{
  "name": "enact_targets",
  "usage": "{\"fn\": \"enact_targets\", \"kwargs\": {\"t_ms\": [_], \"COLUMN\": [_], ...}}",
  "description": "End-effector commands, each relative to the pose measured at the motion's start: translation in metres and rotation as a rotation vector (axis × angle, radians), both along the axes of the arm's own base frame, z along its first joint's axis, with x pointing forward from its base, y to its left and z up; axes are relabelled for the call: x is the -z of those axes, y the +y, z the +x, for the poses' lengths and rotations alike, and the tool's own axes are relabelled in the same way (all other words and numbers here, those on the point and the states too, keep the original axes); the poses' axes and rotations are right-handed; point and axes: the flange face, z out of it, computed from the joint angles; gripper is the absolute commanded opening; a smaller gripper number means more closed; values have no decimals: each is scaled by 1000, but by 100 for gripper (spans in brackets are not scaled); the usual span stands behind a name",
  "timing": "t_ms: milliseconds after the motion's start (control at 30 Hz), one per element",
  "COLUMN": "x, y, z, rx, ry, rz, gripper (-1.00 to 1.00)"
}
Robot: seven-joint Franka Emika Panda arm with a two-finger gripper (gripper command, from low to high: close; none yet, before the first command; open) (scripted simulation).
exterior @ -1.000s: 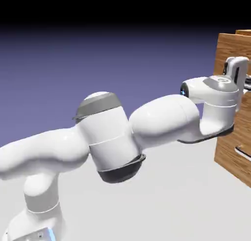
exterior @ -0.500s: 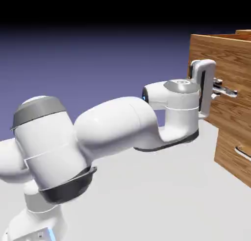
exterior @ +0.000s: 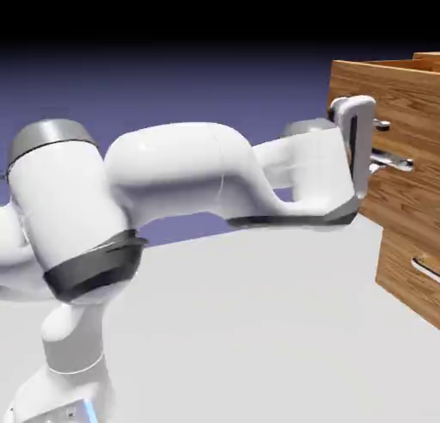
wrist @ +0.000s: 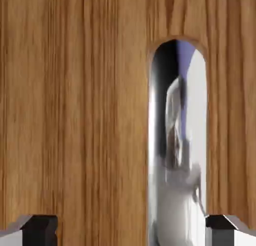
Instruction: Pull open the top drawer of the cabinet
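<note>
Cabinet (exterior: 400,275) at the exterior view's right, top drawer (exterior: 412,107) standing out from it, gripper (wrist: 131,231) wide and gripping nothing, silver handle (wrist: 177,140) close by one fingertip: if releasing, best back straight off, avoiding snags.

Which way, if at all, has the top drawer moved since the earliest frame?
Yes, outward: its front has shifted toward the exterior view's left and now juts past the lower drawer, which hasn't moved.
</note>
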Motion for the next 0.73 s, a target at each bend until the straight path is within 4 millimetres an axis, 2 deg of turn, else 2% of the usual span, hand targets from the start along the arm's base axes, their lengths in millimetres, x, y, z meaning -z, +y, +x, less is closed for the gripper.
{"fn": "enact_targets", "kwargs": {"t_ms": [0,267,333,433,467,500,533,667,700], "x": [0,11,15,17,17,17,17,16,17], "y": [0,-1,-1,-1,-1,-1,-1,-2,-2], "z": [1,-2,-13,-47,-48,-48,-48,-95,-98], "rx": [2,3,-3,-5,-5,-5,-5,-6,-5], "ry": [0,37,54,59,59,59,59,59,59], "rz": [1,4,4,4,4,4,4,4,3], "gripper": [-100,-100,-100,-100,-100,100,100,100,100]}}
